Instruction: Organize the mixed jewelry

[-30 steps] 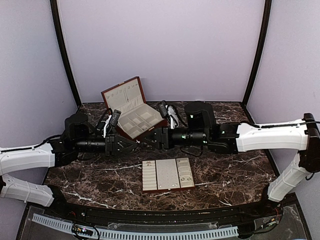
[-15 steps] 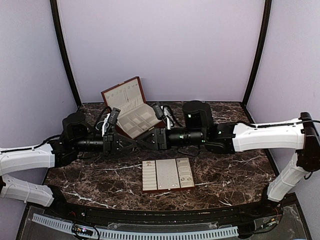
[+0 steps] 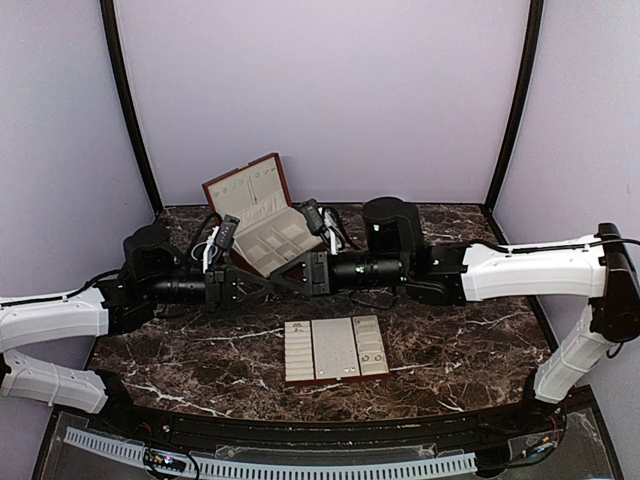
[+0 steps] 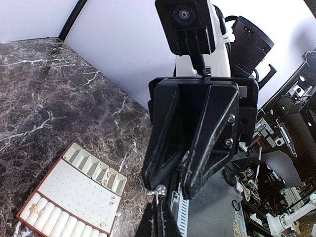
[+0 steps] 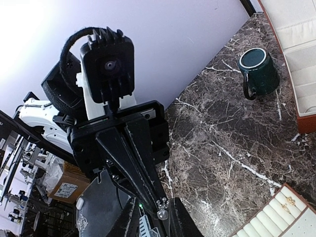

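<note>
Both grippers meet tip to tip in the air above the table, behind the tray. My left gripper [image 4: 159,206] [image 3: 267,287] is shut on a tiny silver stud [image 4: 160,189] [image 5: 162,214], one piece of the mixed jewelry, pinched by its post. Around that stud stands my right gripper [image 5: 154,206] [image 3: 299,280], still open. One finger is close beside the stud and a gap shows on the other side. More small pieces, among them gold earrings [image 4: 34,209] [image 5: 287,201], sit in the cream-lined tray [image 3: 300,352].
An open red-brown wooden box [image 3: 252,186] stands at the back, just behind the two wrists. A dark green cup [image 5: 260,70] sits on the marble beside the box's edge [image 5: 302,123]. The tray lies near the front, below the grippers.
My right arm has slid left toward the left gripper, and its jaws have narrowed around the stud. The left arm has held still, shut on the stud.
</note>
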`<state>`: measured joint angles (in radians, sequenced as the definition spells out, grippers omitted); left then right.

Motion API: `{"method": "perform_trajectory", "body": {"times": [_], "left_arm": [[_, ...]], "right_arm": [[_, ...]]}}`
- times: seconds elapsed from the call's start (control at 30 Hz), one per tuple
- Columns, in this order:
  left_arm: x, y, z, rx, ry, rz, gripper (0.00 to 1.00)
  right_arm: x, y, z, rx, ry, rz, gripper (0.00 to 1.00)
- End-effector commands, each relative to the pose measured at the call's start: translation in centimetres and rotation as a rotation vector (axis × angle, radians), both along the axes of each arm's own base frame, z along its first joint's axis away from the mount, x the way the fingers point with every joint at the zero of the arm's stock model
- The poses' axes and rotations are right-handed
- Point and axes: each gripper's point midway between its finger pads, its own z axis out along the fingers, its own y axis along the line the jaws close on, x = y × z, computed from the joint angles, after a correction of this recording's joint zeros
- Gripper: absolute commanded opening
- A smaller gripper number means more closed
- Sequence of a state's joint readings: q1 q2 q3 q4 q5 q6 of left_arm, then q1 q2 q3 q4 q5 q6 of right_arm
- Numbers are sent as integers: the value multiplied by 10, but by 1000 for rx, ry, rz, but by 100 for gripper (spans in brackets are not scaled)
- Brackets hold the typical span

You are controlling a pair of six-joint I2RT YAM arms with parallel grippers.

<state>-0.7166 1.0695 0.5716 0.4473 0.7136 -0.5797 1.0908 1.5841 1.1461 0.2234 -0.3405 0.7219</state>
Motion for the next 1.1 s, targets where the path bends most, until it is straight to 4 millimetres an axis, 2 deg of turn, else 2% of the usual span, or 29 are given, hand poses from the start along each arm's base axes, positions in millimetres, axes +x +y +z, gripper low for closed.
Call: {"method": "perform_trajectory", "body": {"times": [0.0, 0.3, 0.6, 0.8, 0.87, 0.93, 1.07], "left_arm": [[-7, 3, 2, -11, -29, -14, 0], [-7, 3, 3, -14, -36, -11, 0], [-5, 4, 1, -9, -31, -1, 0], [-4, 4, -3, 3, -16, 6, 1], [-4, 4, -4, 8, -11, 7, 7], [-4, 5, -5, 18, -9, 11, 23], [-5, 10, -9, 40, -14, 30, 39]], "right_arm": [[5, 8, 12, 46, -7, -8, 21], [7, 9, 3, 20, 7, -17, 15], [9, 6, 6, 25, 1, -33, 1], [11, 4, 5, 22, -10, -51, 0], [14, 3, 1, 6, -16, -62, 0], [14, -6, 9, -5, -42, -82, 0], [23, -22, -1, -113, -98, -148, 0]]}}
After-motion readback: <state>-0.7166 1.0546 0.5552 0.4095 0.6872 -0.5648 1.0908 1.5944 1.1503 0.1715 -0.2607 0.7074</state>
